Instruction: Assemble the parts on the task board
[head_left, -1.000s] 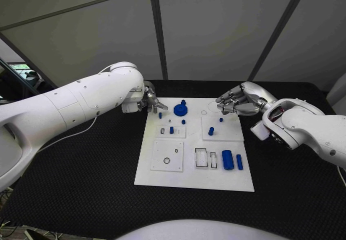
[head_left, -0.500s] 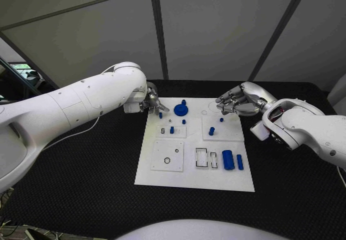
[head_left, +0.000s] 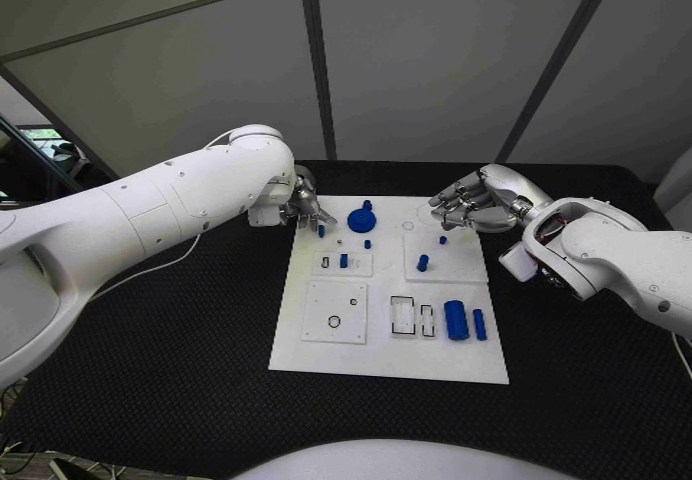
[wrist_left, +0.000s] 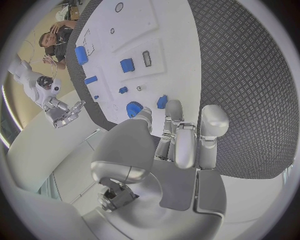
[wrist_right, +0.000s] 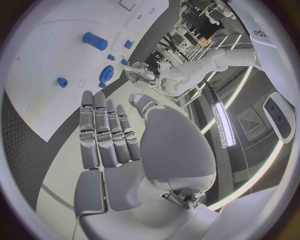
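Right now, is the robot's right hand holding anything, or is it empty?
Empty. The right hand hovers over the far right corner of the white task board; the right wrist view shows its fingers extended together, nothing between them.

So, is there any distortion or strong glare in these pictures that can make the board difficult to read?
Head view: the task board keeps straight edges and even light, with no strong glare. Left wrist view: the fisheye bends the board's edges, and the left hand covers only its bottom edge. Right wrist view: the board curves too, and a bright light strip glares beside the right hand.
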